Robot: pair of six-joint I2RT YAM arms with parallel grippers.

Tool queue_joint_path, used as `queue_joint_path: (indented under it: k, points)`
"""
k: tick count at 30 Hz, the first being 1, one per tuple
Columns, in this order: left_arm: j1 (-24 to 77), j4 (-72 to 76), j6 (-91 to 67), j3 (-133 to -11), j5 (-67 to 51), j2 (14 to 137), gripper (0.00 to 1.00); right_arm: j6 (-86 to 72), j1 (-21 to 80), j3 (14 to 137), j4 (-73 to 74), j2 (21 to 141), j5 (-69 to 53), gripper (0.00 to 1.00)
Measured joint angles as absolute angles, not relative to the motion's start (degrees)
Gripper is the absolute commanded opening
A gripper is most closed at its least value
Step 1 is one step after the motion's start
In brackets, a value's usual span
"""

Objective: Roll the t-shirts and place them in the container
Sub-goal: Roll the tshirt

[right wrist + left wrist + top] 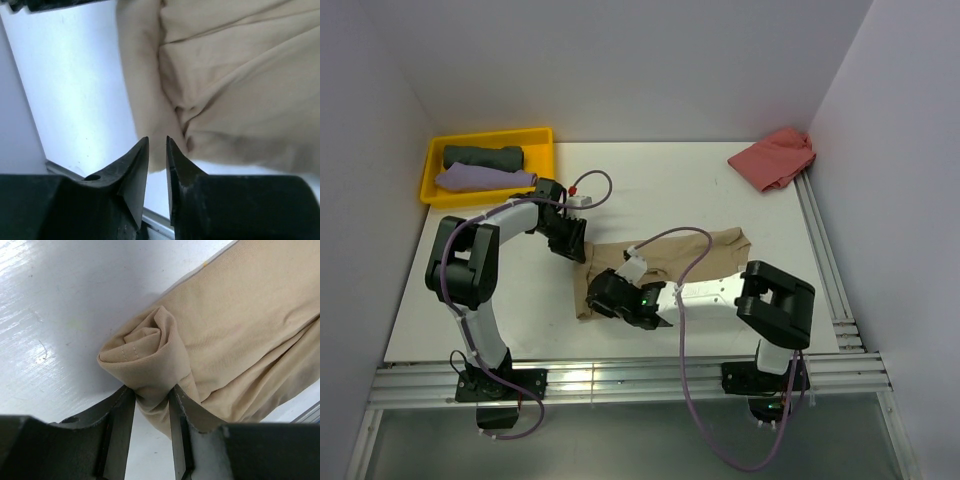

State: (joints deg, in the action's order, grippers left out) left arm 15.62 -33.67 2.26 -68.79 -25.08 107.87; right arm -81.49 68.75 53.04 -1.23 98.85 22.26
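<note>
Rolling the tan shirt (710, 255) — first turns made at its left end

It lies as a folded strip mid-worktop (670, 190), the left end curled into a small roll. The left pincer (150, 392) is clamped on the roll's far end, likely to keep the turns tight. The right pincer (157, 145) sits at the near edge, jaws almost together — whether cloth is caught between them I cannot tell. Pinning both ends should let the roll advance evenly. A green roll (483, 156) and a lavender roll (480, 180) lie in the yellow tray (490, 135). A pink shirt (775, 158) sits crumpled in the far right corner.
</note>
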Motion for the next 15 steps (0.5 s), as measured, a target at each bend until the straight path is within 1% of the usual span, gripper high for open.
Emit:
queue_joint_path:
  k: [3,9,15]
  points:
    - [15.7,-33.7,2.3,-68.8,-24.9,107.9,0.39,-79.1,70.3,58.3,5.9,99.1,25.0,0.22]
    - [15.9,-34.2,2.3,-69.5,-24.5,108.3,0.39,-73.4,70.6,73.7,16.9,105.1,29.1,0.20]
    - [16.2,-34.5,2.3,-69.7,-24.3,108.3,0.41,-69.7,70.6,79.2,21.7,110.7,29.6,0.20]
